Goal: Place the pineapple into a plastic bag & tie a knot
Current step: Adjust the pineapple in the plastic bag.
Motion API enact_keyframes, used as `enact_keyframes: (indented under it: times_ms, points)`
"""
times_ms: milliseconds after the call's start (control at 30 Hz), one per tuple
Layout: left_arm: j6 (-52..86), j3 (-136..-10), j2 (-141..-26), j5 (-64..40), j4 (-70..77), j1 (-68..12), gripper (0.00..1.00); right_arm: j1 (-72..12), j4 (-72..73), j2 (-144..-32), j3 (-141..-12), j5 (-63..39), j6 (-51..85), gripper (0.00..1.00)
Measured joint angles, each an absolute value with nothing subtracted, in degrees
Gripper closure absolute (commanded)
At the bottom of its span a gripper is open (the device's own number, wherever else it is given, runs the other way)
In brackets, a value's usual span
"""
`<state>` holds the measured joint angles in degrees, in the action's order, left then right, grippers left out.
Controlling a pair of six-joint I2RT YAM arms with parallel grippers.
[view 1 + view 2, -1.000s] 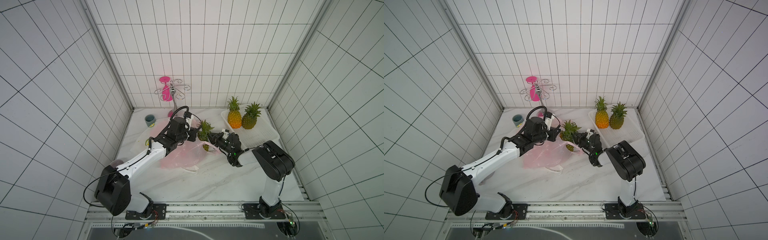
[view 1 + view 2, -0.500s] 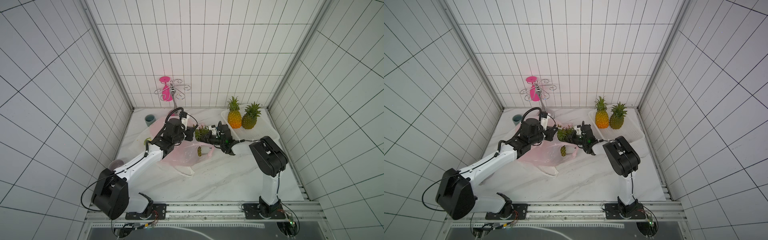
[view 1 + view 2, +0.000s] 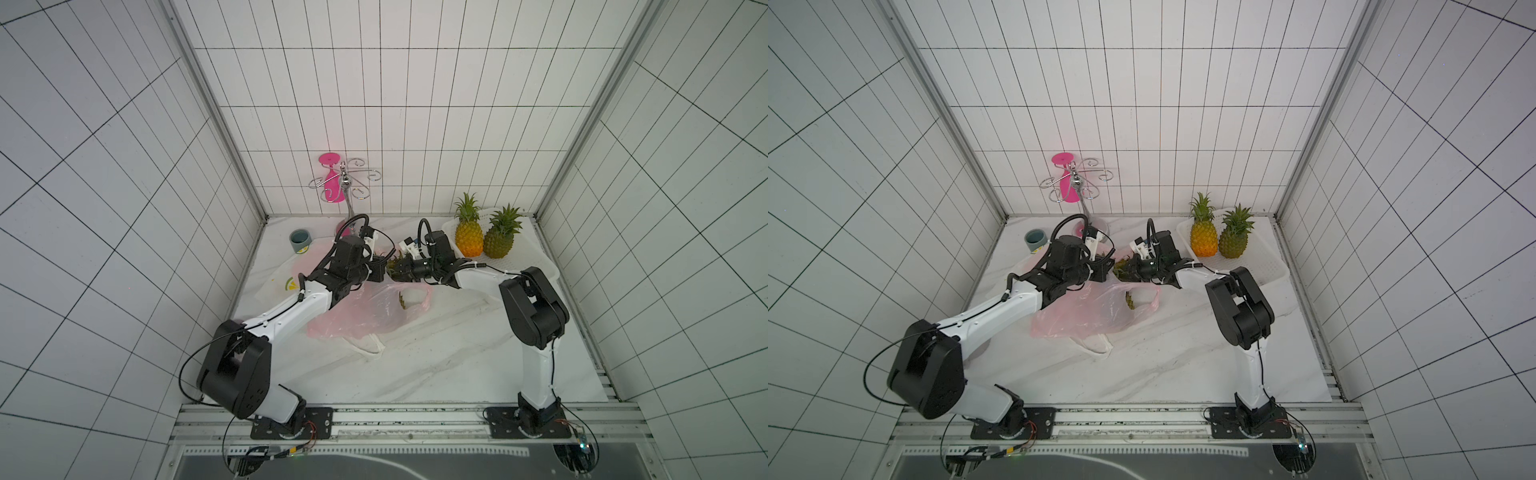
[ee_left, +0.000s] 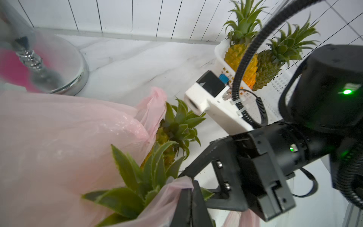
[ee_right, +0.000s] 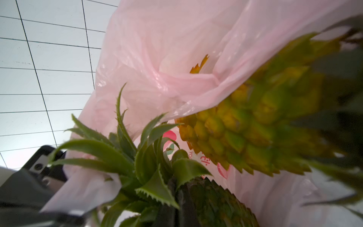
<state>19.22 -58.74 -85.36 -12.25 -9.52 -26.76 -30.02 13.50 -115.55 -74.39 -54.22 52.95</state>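
In both top views the pink plastic bag (image 3: 361,316) (image 3: 1088,316) lies mid-table, its mouth lifted between my two arms. My left gripper (image 4: 191,204) (image 3: 384,272) is shut on the bag's edge. The green pineapple's crown (image 4: 137,182) (image 5: 141,157) (image 3: 397,269) pokes out of the mouth. My right gripper (image 5: 181,212) (image 3: 395,276) is shut on its leaves, almost touching the left one. A yellower pineapple (image 5: 255,127) (image 4: 172,135) lies beside it, partly under the film (image 5: 157,49).
At the back right a white basket (image 3: 536,266) holds two upright pineapples (image 3: 469,237). A chrome cup stand (image 3: 345,183) with a pink glass stands at the back wall. A teal cup (image 3: 300,240) and a lemon-print bag (image 3: 286,282) lie to the left.
My right gripper has moved left with the crown, closing up on the left gripper, and its elbow has swung back toward the basket. The left gripper kept its hold on the bag.
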Motion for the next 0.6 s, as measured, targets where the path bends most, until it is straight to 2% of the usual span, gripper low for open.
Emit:
enact_keyframes:
  times_ms: [367,600]
  points:
    - [19.49,-58.85,-80.2,-9.85,-8.29,-26.26,1.0,-30.39,7.57,-106.74,-72.12,-55.02,43.0,1.0]
    - [19.05,-62.26,-84.07,-12.58,-9.23,-26.33,1.0,-33.71,-2.57,-112.14,-76.18,-54.92,33.41,1.0]
